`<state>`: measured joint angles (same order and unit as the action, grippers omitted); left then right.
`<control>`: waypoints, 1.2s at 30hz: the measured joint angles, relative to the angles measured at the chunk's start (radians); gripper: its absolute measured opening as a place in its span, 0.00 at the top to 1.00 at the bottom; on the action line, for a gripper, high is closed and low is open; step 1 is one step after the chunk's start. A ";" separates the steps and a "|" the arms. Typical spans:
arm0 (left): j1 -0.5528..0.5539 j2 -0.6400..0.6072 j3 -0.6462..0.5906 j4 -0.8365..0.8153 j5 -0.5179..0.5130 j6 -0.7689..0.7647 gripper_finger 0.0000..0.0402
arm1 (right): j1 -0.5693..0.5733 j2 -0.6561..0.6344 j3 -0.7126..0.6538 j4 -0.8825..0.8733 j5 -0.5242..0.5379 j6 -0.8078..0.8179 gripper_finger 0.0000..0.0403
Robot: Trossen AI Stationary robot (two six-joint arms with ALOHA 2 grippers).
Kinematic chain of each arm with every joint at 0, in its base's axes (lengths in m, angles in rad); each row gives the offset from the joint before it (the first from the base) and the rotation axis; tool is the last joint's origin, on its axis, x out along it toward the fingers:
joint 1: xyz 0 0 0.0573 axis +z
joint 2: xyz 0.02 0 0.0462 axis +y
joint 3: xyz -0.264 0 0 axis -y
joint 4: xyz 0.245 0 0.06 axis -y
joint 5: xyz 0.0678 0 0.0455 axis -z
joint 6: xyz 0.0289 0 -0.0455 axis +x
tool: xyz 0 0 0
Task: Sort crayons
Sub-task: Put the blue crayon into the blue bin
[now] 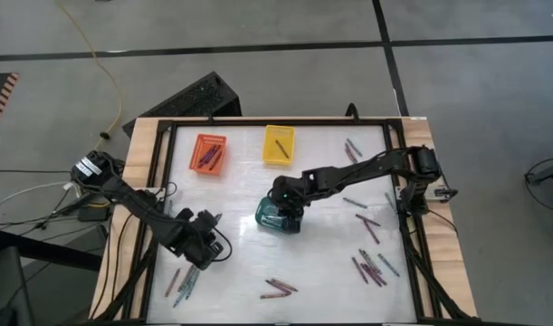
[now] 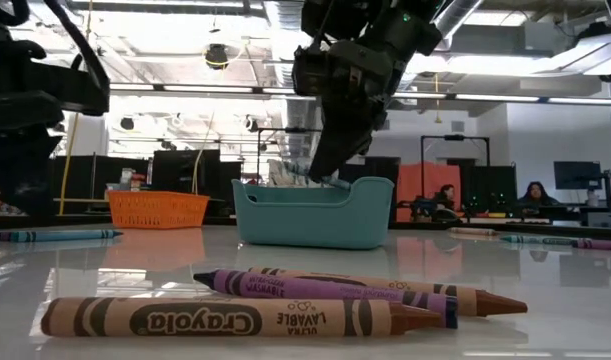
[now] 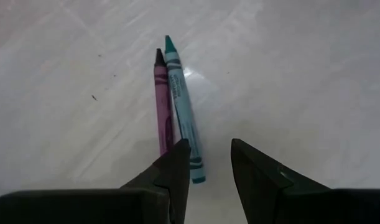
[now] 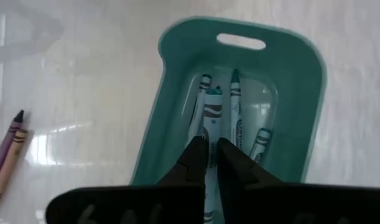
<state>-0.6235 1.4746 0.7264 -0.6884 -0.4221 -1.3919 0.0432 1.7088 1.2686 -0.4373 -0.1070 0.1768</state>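
The crayons lie scattered on the white table. A purple crayon [image 3: 163,106] and a teal crayon [image 3: 182,106] lie side by side just ahead of my left gripper [image 3: 210,163], which hovers open over the near left of the table [image 1: 202,252]; the teal one's end lies beside one finger. My right gripper [image 4: 213,158] stands over the teal basket [image 1: 278,217] at mid-table, shut on a teal crayon [image 4: 213,115]. Several teal crayons [image 4: 236,112] lie in the basket. My right gripper pinches the teal crayon's shaft [image 4: 213,144] between its two fingers, which slant down from above and lie along the crayon. The crayon is held nearly level at the height of the teal basket's rim, above the crayons there.
An orange basket [image 1: 208,152] and a yellow basket [image 1: 278,143] stand at the far side. Loose crayons lie near the front edge [image 1: 278,288], at the right [image 1: 371,267] and far right [image 1: 351,149]. A black frame [image 1: 403,226] borders the table.
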 joint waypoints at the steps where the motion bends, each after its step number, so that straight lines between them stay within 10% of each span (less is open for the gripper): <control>1: 0.004 0.000 0.000 0.000 0.001 0.001 0.73 | 0.000 0.000 0.000 0.000 0.000 0.000 0.93; 22: 0.023 0.000 0.000 -0.046 0.036 -0.014 0.73 | 0.013 -0.019 0.000 -0.022 0.000 -0.001 0.61; 36: 0.076 0.000 0.000 -0.020 0.068 0.022 0.73 | 0.056 -0.237 0.000 -0.034 0.035 -0.017 0.62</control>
<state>-0.5476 1.4746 0.7265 -0.7080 -0.3543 -1.3698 0.0995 1.4719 1.2682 -0.4708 -0.0719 0.1595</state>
